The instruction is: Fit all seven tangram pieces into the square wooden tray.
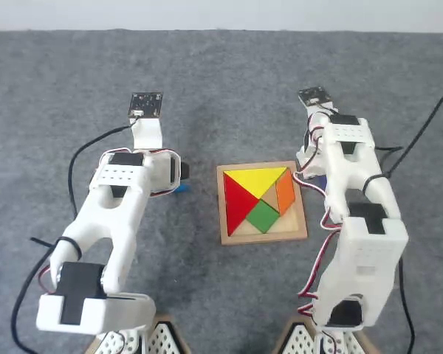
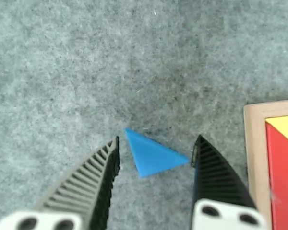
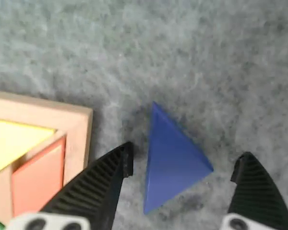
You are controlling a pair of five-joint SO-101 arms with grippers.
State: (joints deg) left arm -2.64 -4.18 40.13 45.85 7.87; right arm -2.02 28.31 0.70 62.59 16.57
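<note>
Both arms are stretched forward and tipped down, one on each side of the square wooden tray [image 1: 263,236], around the middle of the grey carpeted tabletop [image 1: 207,88]. The left hand [image 2: 157,139] is partly open, straddling a light blue triangle piece [image 2: 151,155] lying off the tray's left edge. The right hand [image 3: 186,152] is wide open, straddling a dark blue triangle piece [image 3: 170,158] just beside the tray's right edge.

Overhead; close wrist views; shared tray [image 1: 266,236]

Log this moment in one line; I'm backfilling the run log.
left jaws: open, flanking light blue triangle | right jaws: open, flanking dark blue triangle | tray: partly filled
</note>
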